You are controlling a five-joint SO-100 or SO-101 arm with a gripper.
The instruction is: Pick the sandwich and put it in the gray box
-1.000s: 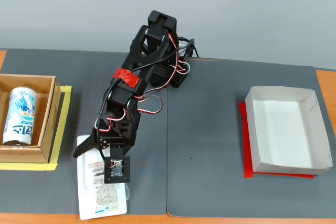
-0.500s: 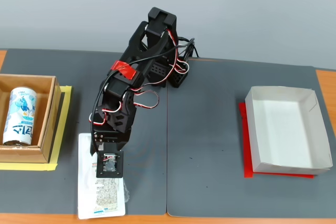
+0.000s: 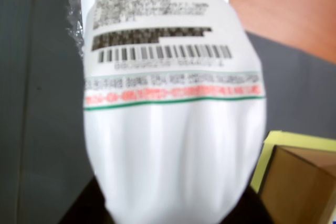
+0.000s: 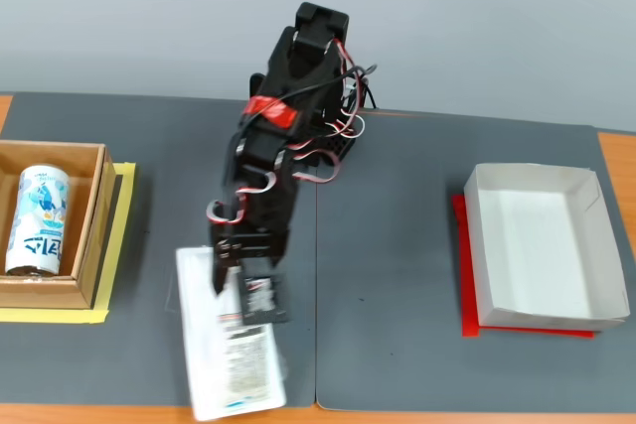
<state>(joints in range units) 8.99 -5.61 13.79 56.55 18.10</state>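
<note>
The sandwich point(image 4: 231, 350) is a white and clear pack with a printed label and barcode. It hangs tilted from my gripper point(image 4: 225, 283), which is shut on its upper end, over the dark mat at the lower left of the fixed view. In the wrist view the sandwich point(image 3: 173, 103) fills most of the picture, and the dark fingers point(image 3: 79, 211) show only at the bottom edge. The gray box point(image 4: 537, 245) stands open at the right of the fixed view, well apart from the arm, with nothing inside it.
A brown box point(image 4: 87, 235) at the left holds a white-blue can point(image 4: 38, 217) and sits on yellow tape point(image 4: 124, 235). Its corner point(image 3: 302, 184) shows in the wrist view. A red sheet point(image 4: 465, 285) lies under the gray box. The orange table edge point(image 4: 99, 414) runs along the front.
The gripper shut on the pack's upper end and lifted it. The arm has since drawn back and shifted right, and the pack has moved right with it and tilted.
</note>
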